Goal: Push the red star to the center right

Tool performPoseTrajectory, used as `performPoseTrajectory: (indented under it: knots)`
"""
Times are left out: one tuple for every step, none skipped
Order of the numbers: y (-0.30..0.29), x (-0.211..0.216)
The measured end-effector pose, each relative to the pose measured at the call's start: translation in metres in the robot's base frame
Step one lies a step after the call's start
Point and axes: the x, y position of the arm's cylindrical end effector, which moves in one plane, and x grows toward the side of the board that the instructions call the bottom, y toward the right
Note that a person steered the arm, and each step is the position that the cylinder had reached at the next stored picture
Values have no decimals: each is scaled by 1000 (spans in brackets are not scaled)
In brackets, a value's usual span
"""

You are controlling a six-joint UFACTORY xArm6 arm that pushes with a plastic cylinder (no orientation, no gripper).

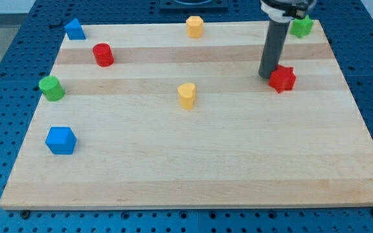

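The red star [282, 79] lies on the wooden board [193, 162] at the view's upper right. My tip [266, 76] stands at the star's left side, touching or almost touching it. The dark rod rises from there to the view's top edge.
A green star [301, 26] sits at the top right corner. A yellow block [194, 26] is at the top middle and a yellow heart [186, 96] near the centre. A red cylinder [103, 55], a blue block [75, 29], a green cylinder [52, 88] and a blue cube [61, 140] are on the left.
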Motion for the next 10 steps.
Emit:
performPoseTrajectory:
  knots:
    - [19,7]
    - [24,7]
    - [15,14]
    - [-3,29]
    - [-6,42]
    - [0,42]
    - [10,34]
    - [23,26]
    - [46,26]
    - [66,26]
